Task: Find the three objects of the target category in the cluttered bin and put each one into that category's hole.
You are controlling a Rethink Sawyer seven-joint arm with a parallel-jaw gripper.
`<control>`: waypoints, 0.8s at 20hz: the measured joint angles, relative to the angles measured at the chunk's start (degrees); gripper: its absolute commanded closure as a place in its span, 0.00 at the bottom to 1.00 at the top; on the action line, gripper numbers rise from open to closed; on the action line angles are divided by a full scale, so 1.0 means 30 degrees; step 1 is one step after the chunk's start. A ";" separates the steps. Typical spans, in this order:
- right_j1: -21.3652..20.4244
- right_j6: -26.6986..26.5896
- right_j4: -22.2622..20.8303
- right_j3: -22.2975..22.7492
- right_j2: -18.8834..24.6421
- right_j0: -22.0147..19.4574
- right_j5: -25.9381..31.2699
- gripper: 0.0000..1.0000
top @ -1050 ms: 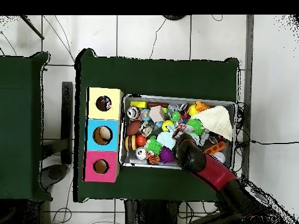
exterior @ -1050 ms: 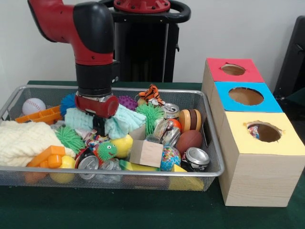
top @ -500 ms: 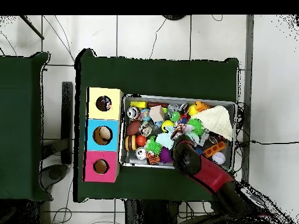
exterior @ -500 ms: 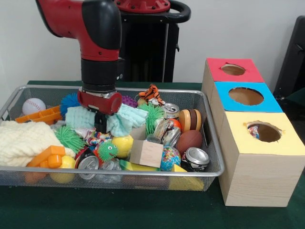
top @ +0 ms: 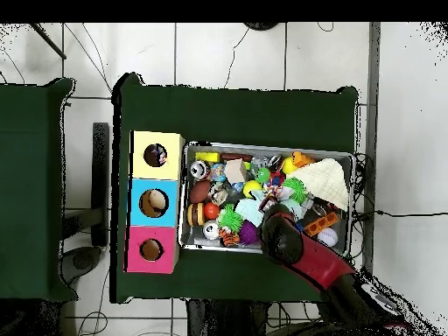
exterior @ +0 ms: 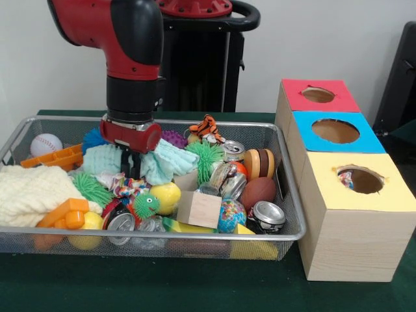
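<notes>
"Checking edges first: where do you have the gripper?"

"I have the gripper (exterior: 132,168) low in the silver wire-mesh bin (exterior: 291,182), left of the middle, sunk into a mint-green fluffy cloth (exterior: 166,162). The cloth bunches round it; the jaws are nearly closed, but I cannot tell whether they are holding anything. From overhead the red and black arm (top: 284,236) covers it."

"How much room is there around it?"

"Little. I see a cream knitted cloth (exterior: 29,192) filling the bin's left end, with orange plastic blocks (exterior: 65,213) at its near side and a white baseball (exterior: 45,144) in the far left corner. To the right lie a green spiky ball (exterior: 207,158), a pale wooden cube (exterior: 199,208), a brown football-shaped ball (exterior: 259,192) and a crushed silver can (exterior: 268,214) close to the right rim. The heap reaches about rim height."

"And the holes?"

"Three boxes stand in a row just beside the bin's right rim: a red-topped wooden box (exterior: 344,97) farthest, a blue-topped one (exterior: 370,140) in the middle, a yellow-topped one (exterior: 390,198) nearest, each with a round hole on top. Something colourful shows inside the yellow hole (exterior: 361,181). I cannot tell which category is wanted; every loose object I see is in the bin. Bare dark green table cloth (exterior: 130,286) lies in front of the bin."
</notes>
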 measured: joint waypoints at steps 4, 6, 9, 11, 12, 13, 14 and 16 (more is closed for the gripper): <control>0.0031 0.0000 -0.0522 -0.0260 -0.0105 0.0004 0.0137 0.00; 0.0065 0.0000 -0.0757 -0.0439 -0.0102 0.0004 0.0247 0.00; 0.0159 0.0000 -0.1259 -0.0801 -0.0096 -0.0028 0.0533 0.00; 0.0181 0.0000 -0.1408 -0.0912 -0.0094 -0.0061 0.0631 0.00; 0.0191 0.0000 -0.1616 -0.1036 -0.0074 -0.0157 0.0714 0.00; 0.0191 0.0000 -0.1679 -0.1066 -0.0052 -0.0206 0.0729 0.00; 0.0189 0.0000 -0.1773 -0.1094 -0.0014 -0.0289 0.0737 0.00; 0.0140 0.0000 -0.1951 -0.1104 0.0128 -0.0543 0.0763 0.00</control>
